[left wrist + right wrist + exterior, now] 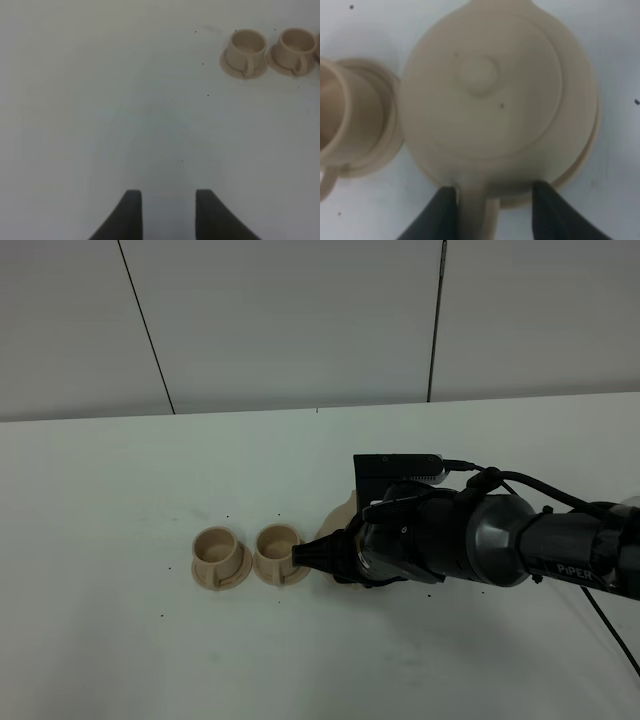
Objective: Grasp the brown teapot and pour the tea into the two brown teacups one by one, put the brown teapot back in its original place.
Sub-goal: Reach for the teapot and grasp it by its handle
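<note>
While my right gripper (495,192) straddles the teapot (495,100) handle (477,215), jaws parted, nothing is clamped. Likely ceramic, slick, breakable; pinch handle squarely.

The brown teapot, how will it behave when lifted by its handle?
The brown teapot looks like ceramic: probably stiff, breakable. Held by its side handle, it may sag spout-down. The knobbed lid looks separate and could slide when tilted.

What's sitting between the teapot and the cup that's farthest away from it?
The other brown teacup. The high camera view shows it standing right between the teapot and the far cup.
</note>
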Motion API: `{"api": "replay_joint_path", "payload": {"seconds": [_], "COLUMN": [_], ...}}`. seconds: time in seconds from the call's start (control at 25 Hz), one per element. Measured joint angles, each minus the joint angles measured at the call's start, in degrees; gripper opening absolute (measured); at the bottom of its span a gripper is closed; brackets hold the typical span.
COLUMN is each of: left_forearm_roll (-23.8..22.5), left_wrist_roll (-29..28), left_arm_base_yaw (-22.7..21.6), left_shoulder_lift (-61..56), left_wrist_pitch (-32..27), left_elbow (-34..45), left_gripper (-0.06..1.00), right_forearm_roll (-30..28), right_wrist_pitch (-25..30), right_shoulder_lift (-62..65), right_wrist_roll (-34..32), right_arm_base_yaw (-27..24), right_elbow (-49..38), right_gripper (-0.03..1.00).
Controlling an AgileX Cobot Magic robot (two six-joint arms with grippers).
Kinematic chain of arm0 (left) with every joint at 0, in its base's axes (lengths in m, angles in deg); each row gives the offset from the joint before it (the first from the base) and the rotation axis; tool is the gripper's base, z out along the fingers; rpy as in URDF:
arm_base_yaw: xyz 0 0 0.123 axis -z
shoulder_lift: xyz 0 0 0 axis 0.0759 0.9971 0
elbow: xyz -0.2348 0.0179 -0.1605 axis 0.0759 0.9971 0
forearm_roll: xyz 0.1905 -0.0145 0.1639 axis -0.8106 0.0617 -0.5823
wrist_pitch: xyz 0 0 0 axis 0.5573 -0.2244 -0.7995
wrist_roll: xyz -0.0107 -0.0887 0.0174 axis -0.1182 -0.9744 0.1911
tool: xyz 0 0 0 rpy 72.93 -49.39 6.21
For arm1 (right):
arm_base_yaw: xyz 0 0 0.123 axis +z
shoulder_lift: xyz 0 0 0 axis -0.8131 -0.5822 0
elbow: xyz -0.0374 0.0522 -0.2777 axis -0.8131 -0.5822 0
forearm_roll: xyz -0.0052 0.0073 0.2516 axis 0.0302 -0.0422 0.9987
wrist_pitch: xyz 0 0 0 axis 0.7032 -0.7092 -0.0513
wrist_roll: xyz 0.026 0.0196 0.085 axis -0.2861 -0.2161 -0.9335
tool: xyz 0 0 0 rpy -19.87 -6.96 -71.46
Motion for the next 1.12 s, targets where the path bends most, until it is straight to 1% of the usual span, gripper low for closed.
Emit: {"api": "replay_joint_path", "payload": {"seconds": [0.36,0.84,1.12], "left_forearm_roll": [0.0,0.0,0.0], "left_wrist_roll": [0.0,0.0,0.0], "left_arm_base_yaw": [0.0,0.0,0.0], "left_shoulder_lift": [0.0,0.0,0.0], "left_wrist_pitch": [0.0,0.0,0.0], "left_elbow": [0.0,0.0,0.0], "left_gripper": [0.33,0.33,0.33], "right_forearm_roll": [0.16,0.67,4.16], "right_wrist_pitch": [-0.05,-0.27,-1.23], "right_shoulder_lift": [0.0,-0.5,-2.19], "right_wrist_roll": [0.0,0.17,3.18], "right_arm_base_yaw": [0.0,0.0,0.0], "right_elbow": [0.0,0.0,0.0], "right_gripper": [0.25,0.25,0.25]}}
